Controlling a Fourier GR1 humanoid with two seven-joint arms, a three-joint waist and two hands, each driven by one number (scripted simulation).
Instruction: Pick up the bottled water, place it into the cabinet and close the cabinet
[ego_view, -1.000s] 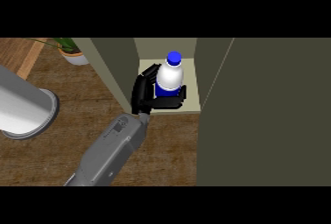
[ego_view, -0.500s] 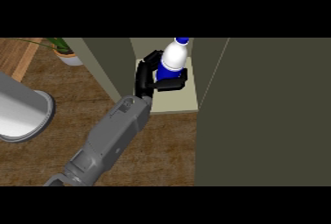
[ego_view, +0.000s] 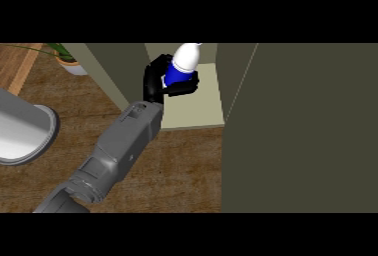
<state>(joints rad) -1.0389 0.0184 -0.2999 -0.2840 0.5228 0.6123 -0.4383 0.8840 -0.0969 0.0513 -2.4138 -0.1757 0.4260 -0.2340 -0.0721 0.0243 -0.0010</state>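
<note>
Brown wood-grain surface (ego_view: 184, 165) fills the near and left part of the head view, and a dull green cabinet (ego_view: 111, 70) stands at its far side. Its opening shows a pale shelf floor (ego_view: 203, 107) between two side walls. A broad dark green panel (ego_view: 310, 125), which looks like the cabinet's open door, takes up the whole right side from far to near.

A grey forearm (ego_view: 122, 145) comes in from the near left corner and runs diagonally up to the cabinet opening. At its end the black left hand (ego_view: 155, 80) is closed around the bottled water (ego_view: 179, 70), with fingers wrapped over the blue label on one side and the thumb on the other. The bottle is white above the label and tilts, its top leaning to the far right, close to the upper edge of the scene. It sits inside the cabinet opening, above the left part of the shelf floor; whether its base touches the shelf cannot be told, since the hand covers it.

At the far left a small potted plant (ego_view: 70, 62) stands beside the cabinet's left wall. A large pale grey rounded shape (ego_view: 22, 135) lies at the left edge; what it is cannot be told.
</note>
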